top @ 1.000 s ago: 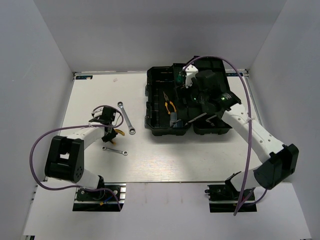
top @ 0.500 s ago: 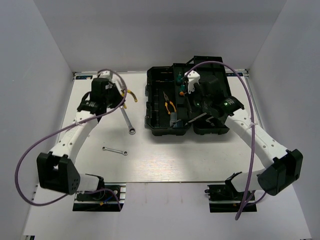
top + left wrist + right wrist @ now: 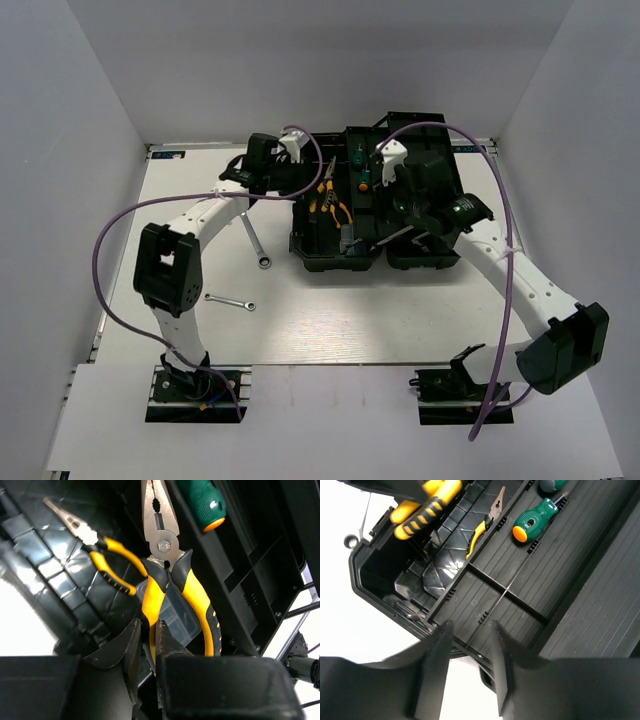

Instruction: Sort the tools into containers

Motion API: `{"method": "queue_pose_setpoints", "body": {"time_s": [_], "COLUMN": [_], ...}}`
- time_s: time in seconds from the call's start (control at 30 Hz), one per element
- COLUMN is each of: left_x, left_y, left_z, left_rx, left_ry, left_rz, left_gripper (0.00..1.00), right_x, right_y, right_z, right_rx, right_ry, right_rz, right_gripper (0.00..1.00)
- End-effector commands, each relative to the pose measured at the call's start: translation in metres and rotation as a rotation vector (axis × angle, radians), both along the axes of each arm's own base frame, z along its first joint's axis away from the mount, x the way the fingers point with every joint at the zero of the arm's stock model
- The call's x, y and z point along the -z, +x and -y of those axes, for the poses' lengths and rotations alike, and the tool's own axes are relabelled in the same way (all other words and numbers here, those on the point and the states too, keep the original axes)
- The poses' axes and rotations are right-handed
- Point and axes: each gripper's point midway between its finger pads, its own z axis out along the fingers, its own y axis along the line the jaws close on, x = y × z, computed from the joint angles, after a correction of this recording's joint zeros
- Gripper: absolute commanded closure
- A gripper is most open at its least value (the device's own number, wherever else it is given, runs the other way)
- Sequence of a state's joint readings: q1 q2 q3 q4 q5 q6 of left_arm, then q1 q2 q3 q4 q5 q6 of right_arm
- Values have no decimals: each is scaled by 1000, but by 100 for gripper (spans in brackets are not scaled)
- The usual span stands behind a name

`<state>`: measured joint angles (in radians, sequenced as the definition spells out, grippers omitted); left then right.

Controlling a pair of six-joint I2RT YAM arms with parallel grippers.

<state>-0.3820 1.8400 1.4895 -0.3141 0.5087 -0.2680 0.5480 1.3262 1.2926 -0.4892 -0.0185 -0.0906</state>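
Yellow rubber sits between the fingers (image 3: 127,647) of my left gripper (image 3: 149,636). I am clamped on one handle of the blunt-nosed pliers (image 3: 167,580), the other handle is free, and their steel nose points away from my wrist. I hold them over the deep left compartment of the open black toolbox (image 3: 335,262), which stands on the white table (image 3: 330,320). Just beside them and lower, the needle-nose pliers (image 3: 102,555) lie on the patterned floor of that compartment. Whether the pair I hold touches the floor, I cannot tell. My right gripper (image 3: 470,627) hangs above the shallow ribbed tray next to that compartment. Its fingers are apart with nothing between them, over the spot where two thin dividers cross. Beyond the dividers, one green screwdriver (image 3: 535,517) with an orange butt lies in the tray. The second screwdriver (image 3: 551,484) shows only at the top edge of my right wrist view. Outside the box, to its left, the longer wrench (image 3: 252,235) lies on the table near the box wall. The shorter wrench (image 3: 230,300) lies nearer my bases, well apart from the box. Neither gripper touches either wrench.
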Motion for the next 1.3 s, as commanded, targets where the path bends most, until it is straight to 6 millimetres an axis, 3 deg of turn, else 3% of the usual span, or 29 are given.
{"method": "queue_pose_setpoints", "body": {"time_s": [0.0,0.03,0.1,0.17,0.3,0.37,0.4,0.43,0.47,0.5,0.53,0.57,0.6,0.63,0.7,0.73,0.77,0.8,0.83,0.87,0.9,1.0,1.03,1.1,1.13,1.2,1.23,1.27], "left_x": [-38,-31,-29,-39,-60,-80,-87,-69,-101,-103,-78,-71,-67,-63,-40,-19,-27,-4,-2,-9,-2,10,17,24,30,34,39,39], "left_y": [10,7,14,16,14,8,4,-7,-19,-29,-42,-61,-77,-103,-140,-158,-175,-194,-203,-213,-224,-242,-245,-250,-252,-253,-254,-255], "left_z": [14,17,12,8,-3,-17,-25,-41,-65,-84,-111,-127,-138,-153,-179,-189,-196,-202,-207,-210,-216,-224,-226,-227,-226,-224,-225,-223], "left_rx": [53,53,4,-22,-73,-144,-191,-250,-369,-478,-595,-651,-719,-761,-886,-919,-945,-983,-1004,-1014,-1055,-1093,-1095,-1104,-1097,-1094,-1095,-1088], "left_ry": [-36,-23,1,7,25,33,30,53,36,14,76,96,77,66,88,109,54,53,37,-12,-13,-9,11,23,32,30,39,36], "left_rz": [102,84,88,117,154,179,181,135,206,179,149,116,78,70,-29,-77,-55,-128,-133,-114,-153,-198,-214,-234,-249,-266,-273,-278], "left_gripper": [88,73,34,21,18,20,37,58,85,100,100,100,100,93,59,48,31,25,18,16,13,8,6,6,6,6,6,6], "right_x": [-6,-3,1,1,-1,1,-7,-6,-20,-12,4,-7,-3,16,-2,20,26,54,45,50,65,83,94,94,107,112,131,135], "right_y": [4,6,-1,3,9,11,11,7,9,6,0,-5,-13,-13,-22,-6,-1,6,14,18,26,37,38,49,52,55,53,53], "right_z": [-5,-9,-19,-30,-47,-56,-63,-67,-80,-92,-100,-116,-138,-148,-182,-199,-204,-228,-239,-245,-261,-278,-283,-291,-296,-303,-306,-308], "right_rx": [-32,-51,-117,-155,-199,-219,-235,-263,-305,-340,-390,-440,-497,-510,-567,-549,-516,-489,-469,-417,-388,-308,-293,-235,-226,-221,-223,-218], "right_ry": [11,-4,1,18,42,49,61,62,80,67,41,50,27,-6,-16,-57,-93,-136,-122,-138,-122,-96,-89,-79,-90,-78,-90,-92], "right_rz": [34,27,-13,-37,-57,-80,-68,-83,-64,-87,-145,-126,-133,-174,-119,-133,-126,-145,-107,-92,-69,-43,-56,-6,-9,1,-18,-20], "right_gripper": [55,51,43,42,42,48,52,63,69,74,84,87,89,89,89,86,72,66,60,52,51,47,45,45,45,44,42,42]}}
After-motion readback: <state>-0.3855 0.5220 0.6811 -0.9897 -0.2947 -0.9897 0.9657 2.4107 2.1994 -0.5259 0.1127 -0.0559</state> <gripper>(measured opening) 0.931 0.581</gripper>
